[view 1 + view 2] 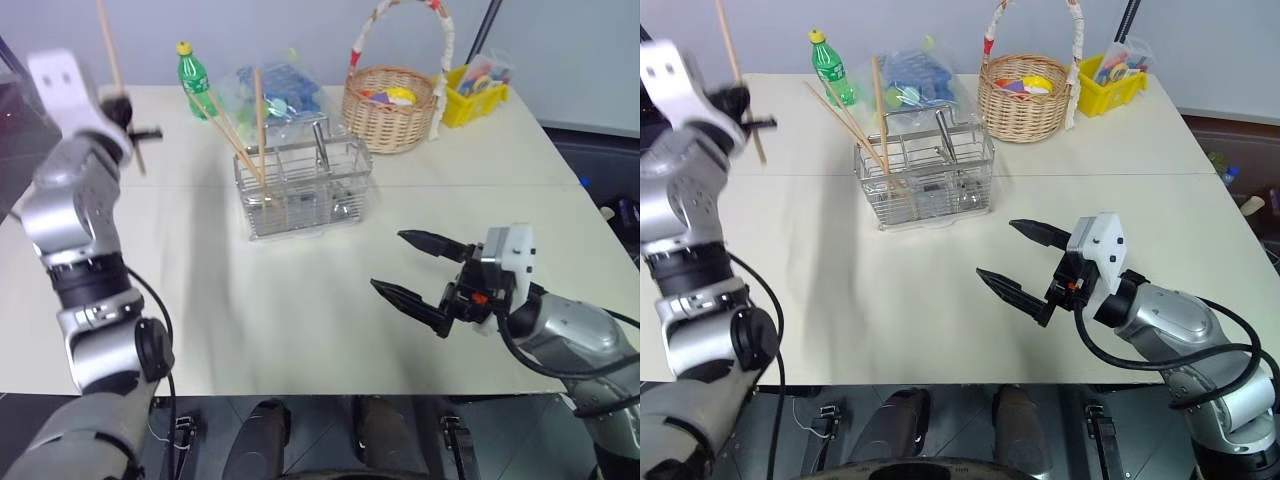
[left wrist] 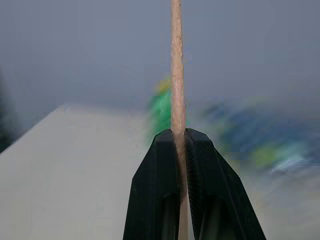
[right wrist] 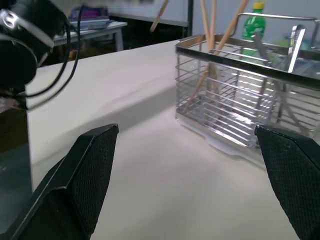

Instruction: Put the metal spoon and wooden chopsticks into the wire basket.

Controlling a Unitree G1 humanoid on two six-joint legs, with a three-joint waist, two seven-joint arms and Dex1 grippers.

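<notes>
A: What was hard to make out?

B: The spoon. I could not pick it out for certain among the wires of the basket. The top of the chopstick held by the left gripper ran off the upper edge of the head views, and the left wrist view was blurred behind it.

A: And that gripper's hold?

B: The left wrist view showed it best: both black fingers pinched tight on the stick, which stood upright between them. It was raised well apart from the basket, at about nine o'clock of it.

A: The other sticks?

B: Other chopsticks leaned in the basket's left end; the right wrist view showed them behind the wires.

A: The right gripper?

B: The right gripper hung over the bare table, jaws spread wide, holding nothing, at about five o'clock of the basket.
</notes>
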